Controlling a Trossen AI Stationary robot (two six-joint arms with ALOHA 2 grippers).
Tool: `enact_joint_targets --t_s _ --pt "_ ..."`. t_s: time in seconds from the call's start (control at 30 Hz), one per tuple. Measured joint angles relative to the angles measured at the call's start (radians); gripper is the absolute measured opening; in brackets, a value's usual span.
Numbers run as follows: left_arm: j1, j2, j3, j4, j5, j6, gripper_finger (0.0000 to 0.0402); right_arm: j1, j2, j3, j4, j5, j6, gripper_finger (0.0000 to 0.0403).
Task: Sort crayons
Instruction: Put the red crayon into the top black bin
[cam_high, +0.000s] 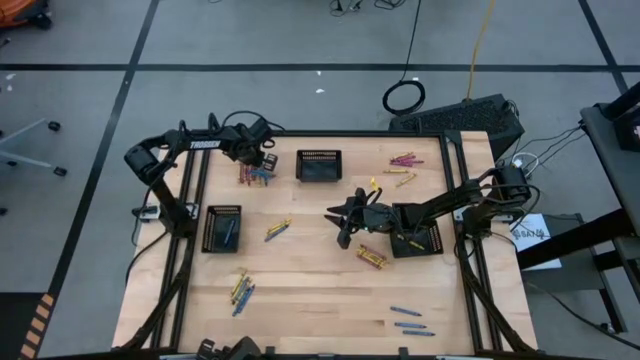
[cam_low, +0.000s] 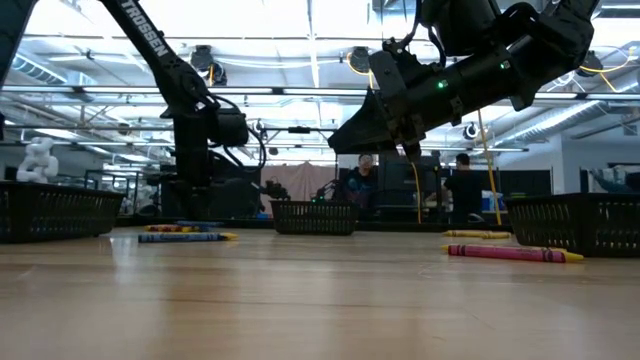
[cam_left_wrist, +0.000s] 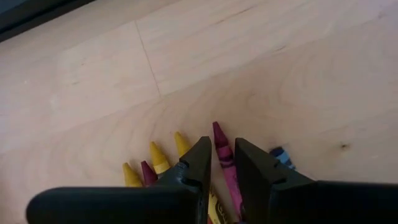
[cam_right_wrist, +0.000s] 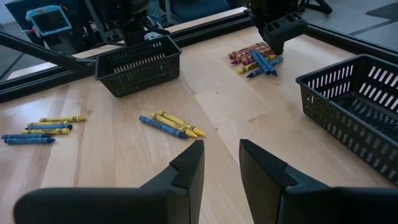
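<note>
**Left gripper about to close on a magenta crayon in a crowded pile; right arm waits mid-table**

The table (cam_high: 300, 290) carries three black baskets: one at its 9 o'clock side (cam_high: 222, 228), one near 12 o'clock (cam_high: 318, 165), one toward 3 o'clock (cam_high: 418, 240). Crayons lie in scattered groups across it.

The left gripper (cam_left_wrist: 219, 163) is down on the mixed pile (cam_high: 257, 176) near 11 o'clock. Its fingers are drawn nearly together around a magenta crayon (cam_left_wrist: 222, 149). Yellow crayons (cam_left_wrist: 157, 157) and a blue one (cam_left_wrist: 280, 155) lie just beside it.

The right gripper (cam_right_wrist: 221, 163) hangs above the table centre, fingers apart and holding nothing.

Risks, as judged:
- The fingers sit near the crayon's tip end; on lifting, the stick could pivot or slip out.
- Neighbours touch the magenta crayon; a lift may drag or roll them.
- A second crayon could be pinched along with it; this cannot be confirmed.

Clearance: the pile lies close to the table's far rail, leaving little room outward. Open wood lies toward 6 o'clock. The 12 o'clock basket stands near, at the pile's 3 o'clock side.
</note>
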Motion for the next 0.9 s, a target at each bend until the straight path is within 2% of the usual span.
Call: enact_joint_targets --t_s 0.43,0.63,0.9 --pt "-0.001 0.044 0.005 0.010 0.009 0.000 0.0063 0.007 0.000 0.000 0.001 0.000 -0.001 0.0086" --pt "-0.001 0.048 0.009 0.021 0.013 0.011 0.0062 0.033 -0.011 -0.001 0.013 0.000 -0.052 0.0086" --pt "-0.001 0.048 0.008 0.016 0.012 0.055 0.0015 0.060 -0.120 -0.001 -0.067 0.000 -0.114 0.0086"
